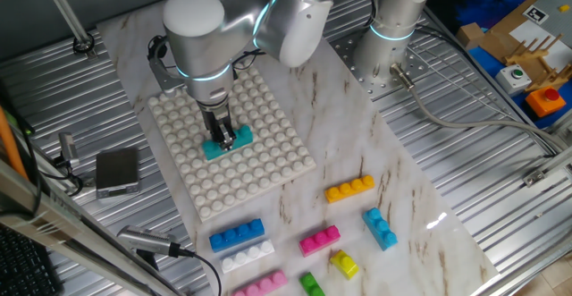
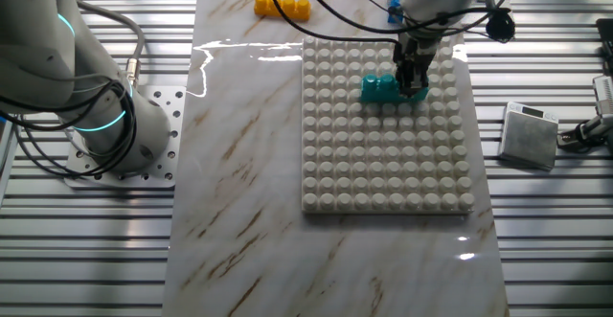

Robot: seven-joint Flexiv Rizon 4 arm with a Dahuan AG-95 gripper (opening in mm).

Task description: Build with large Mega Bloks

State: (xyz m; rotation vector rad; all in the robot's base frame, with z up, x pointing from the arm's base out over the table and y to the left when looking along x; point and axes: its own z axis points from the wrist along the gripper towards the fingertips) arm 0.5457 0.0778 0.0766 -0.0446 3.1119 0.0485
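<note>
End effector on the teal brick

The end effector points down, its fingers closed on 1 end of the teal brick sitting on the white baseplate.

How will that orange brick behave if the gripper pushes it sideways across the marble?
The orange brick lies flat and low, so it probably slides rather than tips. It looks like rigid plastic, likely light. On the glossy tabletop it may skid or spin if pushed off-centre.
</note>
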